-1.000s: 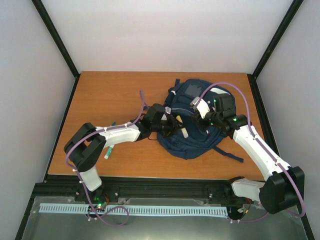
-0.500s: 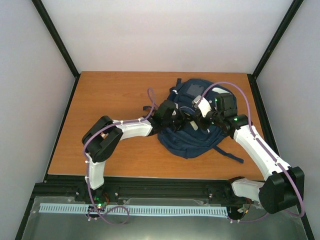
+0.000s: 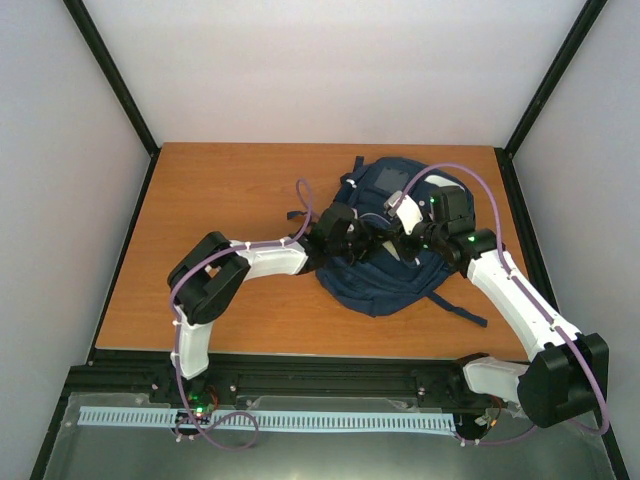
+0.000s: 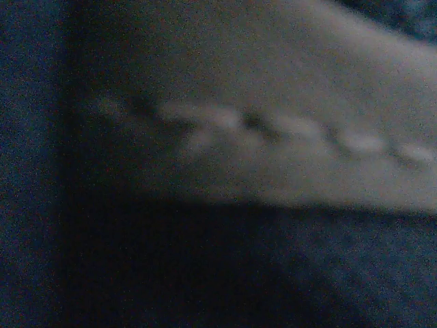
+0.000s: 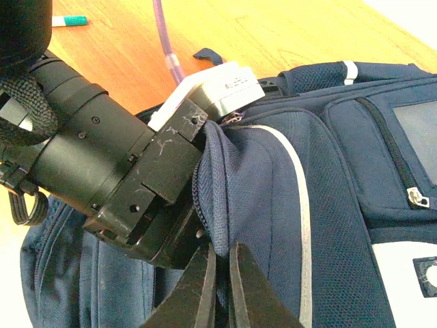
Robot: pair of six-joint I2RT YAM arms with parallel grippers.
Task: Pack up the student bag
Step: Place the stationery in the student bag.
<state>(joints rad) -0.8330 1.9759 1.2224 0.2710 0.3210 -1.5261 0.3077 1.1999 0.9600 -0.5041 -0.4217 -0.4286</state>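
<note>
Left pincer [image 3: 366, 240] pushed deeper into student bag [image 3: 385, 285], opening unclear; right pincer [image 5: 222, 273] clamped on bag's rim.

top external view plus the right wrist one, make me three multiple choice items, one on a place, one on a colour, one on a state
1. Where on the table does the student bag lie in the top view?
A) in the far left corner
B) right of the middle
C) hanging off the near edge

2. What colour is the cable in the right wrist view?
A) yellow
B) green
C) purple

3. How do the right fingers stand?
A) shut on the rim of the bag's opening
B) spread wide over bare wood
C) shut on a marker

Answers:
1 B, the bag rests on the wood to the right of centre.
2 C, it runs purple across the orange wood.
3 A, the right wrist view shows them pinched together on the zipper edge.
</note>
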